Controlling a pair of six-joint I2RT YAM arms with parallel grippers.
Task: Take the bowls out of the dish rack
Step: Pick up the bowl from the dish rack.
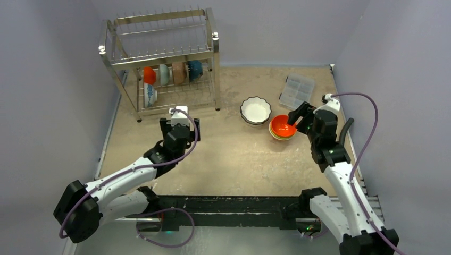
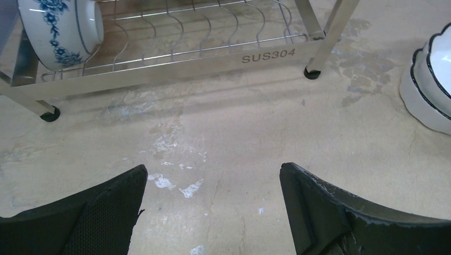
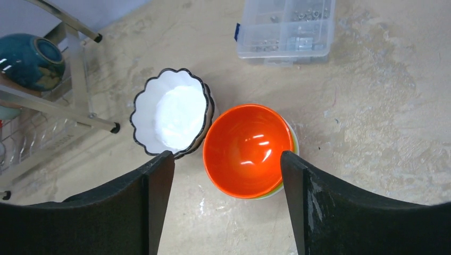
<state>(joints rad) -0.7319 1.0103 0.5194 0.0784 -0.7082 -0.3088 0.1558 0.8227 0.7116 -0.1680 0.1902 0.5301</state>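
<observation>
Task part done. Four-bowl row (image 1: 178, 73) and blue-patterned bowl (image 1: 150, 95) sit in dish rack (image 1: 216, 69). Right of rack: white scalloped bowls (image 1: 255, 110), orange bowl stack (image 1: 282, 128). L gripper (image 2: 213, 175), in front of rack: wide open, empty. R gripper (image 3: 227, 159): jaws apart over orange bowl stack, holding nothing.

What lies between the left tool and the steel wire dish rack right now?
Only bare, stained beige tabletop, shown in the left wrist view, separates the open left tool from the shiny steel wire dish rack.
</observation>
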